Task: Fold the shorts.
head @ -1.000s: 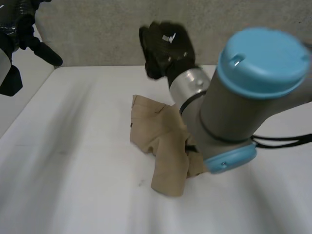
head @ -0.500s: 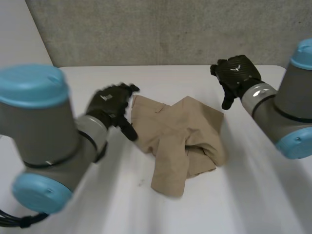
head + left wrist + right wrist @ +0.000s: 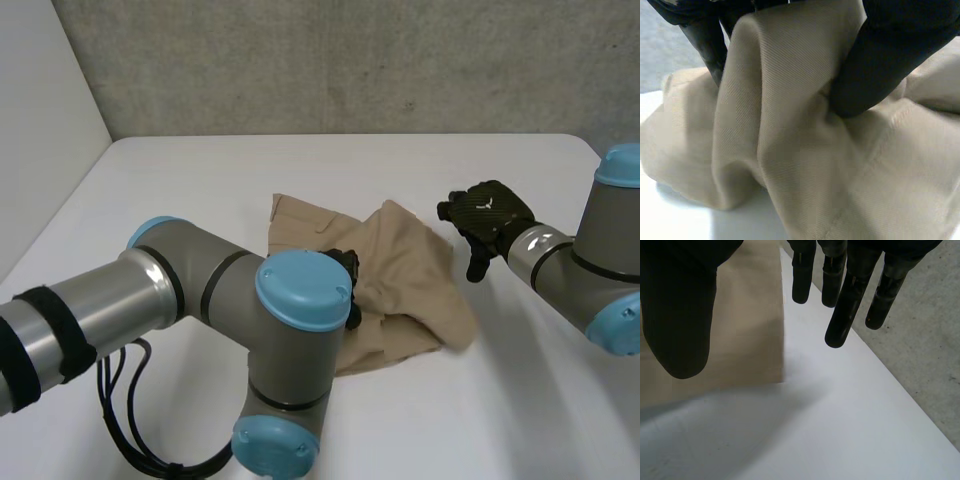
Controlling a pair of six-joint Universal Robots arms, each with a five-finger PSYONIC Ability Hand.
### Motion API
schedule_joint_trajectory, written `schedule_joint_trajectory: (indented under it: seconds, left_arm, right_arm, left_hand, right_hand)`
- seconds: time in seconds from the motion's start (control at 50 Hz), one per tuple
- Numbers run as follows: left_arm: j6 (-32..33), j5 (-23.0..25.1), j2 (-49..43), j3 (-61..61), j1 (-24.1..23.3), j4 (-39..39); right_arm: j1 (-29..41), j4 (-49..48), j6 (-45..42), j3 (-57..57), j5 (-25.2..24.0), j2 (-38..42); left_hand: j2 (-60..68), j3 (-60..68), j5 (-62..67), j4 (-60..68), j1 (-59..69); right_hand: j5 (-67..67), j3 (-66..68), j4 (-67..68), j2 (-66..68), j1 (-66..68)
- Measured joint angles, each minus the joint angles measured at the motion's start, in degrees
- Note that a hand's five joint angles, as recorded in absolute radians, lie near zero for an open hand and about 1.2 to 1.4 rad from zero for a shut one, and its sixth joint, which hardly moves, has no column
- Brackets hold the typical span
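The beige shorts [image 3: 410,265] lay crumpled on the white worktop [image 3: 190,190], a little toward 3 o'clock from its middle in the head view. One flat corner pointed to 11 o'clock and a bunched part sat at 5 o'clock. The left arm [image 3: 190,290] reached in from 8 o'clock, and its light-blue cap [image 3: 302,290] covered the 7 o'clock part of the cloth. The left hand [image 3: 348,264] was down on the shorts near their middle. In the left wrist view this hand was grasping the cloth: a raised ridge of the fabric stood between the thumb [image 3: 885,60] and the fingers [image 3: 705,40], which pressed into it from opposite sides, so the ridge was pinched. Around the ridge the cloth fell in soft folds to the worktop. The right hand [image 3: 487,213] was at 3 o'clock of the shorts, just beside their edge, at the end of the right arm [image 3: 590,275], which came in from 4 o'clock. In the right wrist view this hand was released: its fingers [image 3: 845,305] were straight and a little spread above the bare worktop, and its thumb stood over the edge of the shorts and held nothing. Whether the thumb touched the cloth I cannot tell. A grey concrete wall [image 3: 350,60] stood behind the worktop at 12 o'clock.
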Motion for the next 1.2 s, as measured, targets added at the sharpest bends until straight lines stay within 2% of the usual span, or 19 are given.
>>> schedule_joint_trajectory:
  seconds: [0.04, 0.14, 0.22, 0.28, 0.34, 0.44, 0.48, 0.5, 0.6, 0.78, 0.88, 0.96, 1.1, 1.2]
  left_arm:
    - [1.2, -2.0, 0.2, -0.2, 0.9, 1.1]
    - [6.5, -3.8, 4.3, -2.8, 5.4, 2.4]
    - [15.2, -3.6, 9.7, -6.0, 12.4, 5.5]
    - [21.9, -1.4, 11.6, -7.2, 17.1, 8.4]
    - [30.1, 3.4, 12.3, -8.0, 22.0, 11.6]
    - [38.0, 11.4, 11.4, -8.3, 25.7, 15.0]
    - [39.6, 14.0, 10.6, -8.4, 26.4, 16.0]
    - [40.9, 16.5, 9.7, -8.6, 26.9, 17.0]
    - [41.9, 19.3, 9.2, -10.1, 27.7, 18.4]
    - [41.1, 17.1, 17.0, -16.2, 27.2, 18.1]
    - [39.1, 14.0, 24.2, -21.5, 24.0, 17.8]
    - [36.8, 12.8, 26.2, -23.5, 21.0, 17.8]
    - [33.8, 12.4, 23.9, -23.0, 18.1, 17.9]
    - [33.7, 11.7, 17.0, -18.8, 18.1, 17.7]
  right_arm:
    - [0.0, 0.1, 0.1, 0.5, 0.0, -0.5]
    - [0.0, 0.2, 0.2, 0.7, -0.2, -1.6]
    - [0.1, 0.3, 0.5, 0.3, -0.5, -2.8]
    - [0.2, 0.4, 0.9, 0.0, -0.6, -3.2]
    - [0.4, 0.5, 1.6, -0.2, -0.6, -3.4]
    - [1.7, 0.5, 2.9, -0.3, -0.6, -3.4]
    - [2.5, 0.5, 3.2, -0.3, -0.7, -3.3]
    - [3.6, 0.4, 3.5, -0.3, -0.7, -3.1]
    - [6.3, 0.3, 3.7, -0.5, -0.8, -2.4]
    - [8.6, 0.2, 3.5, -0.5, -0.6, -1.9]
    - [8.6, 0.3, 3.8, 0.2, -0.6, -2.1]
    - [8.5, 0.4, 4.1, 0.8, -0.6, -2.3]
    - [8.5, 0.4, 4.2, 2.0, -0.7, -2.4]
    - [8.5, 0.3, 4.0, 2.8, -0.7, -2.4]
  left_hand:
    - [3.7, 3.7, 2.2, 4.9, 0.4]
    - [4.1, 4.5, 2.2, 5.4, 0.4]
    - [4.1, 4.7, 2.2, 5.4, 0.4]
    - [4.1, 4.7, 2.2, 5.4, 0.4]
    - [4.0, 4.7, 2.2, 5.1, 0.4]
    - [-3.5, -2.1, -1.5, -3.0, -2.2]
    - [-15.2, -13.0, -12.3, -13.8, -14.4]
    - [-24.3, -23.0, -22.0, -23.5, -24.5]
    - [-33.3, -31.9, -31.6, -33.0, -32.9]
    - [-38.1, -36.8, -37.0, -38.1, -36.8]
    - [-39.9, -38.5, -39.3, -39.8, -38.6]
    - [-41.1, -39.8, -40.5, -40.9, -39.4]
    - [-42.1, -40.6, -41.2, -41.6, -40.2]
    - [-45.7, -44.4, -44.9, -45.2, -44.2]
  right_hand:
    - [0.0, 0.0, 0.0, 0.0, 0.0]
    - [0.0, 0.0, 0.0, 0.0, 0.0]
    - [0.0, 0.0, 0.0, 0.0, 0.0]
    - [0.0, 0.0, 0.0, 0.0, 0.0]
    - [0.0, 0.0, 0.0, 0.0, 0.0]
    - [0.0, 0.0, 0.0, 0.0, 0.0]
    - [0.0, 0.0, 0.0, 0.0, 0.0]
    - [0.0, 0.0, 0.0, 0.0, 0.0]
    - [0.0, 0.0, 0.0, 0.0, 0.0]
    - [0.0, 0.0, 0.0, 0.0, 0.0]
    - [0.0, 0.0, 0.0, 0.0, 0.0]
    - [0.0, 0.0, 0.0, 0.0, 0.0]
    - [0.0, 0.0, 0.0, 0.0, 0.0]
    - [0.0, 0.0, 0.0, 0.0, 0.0]
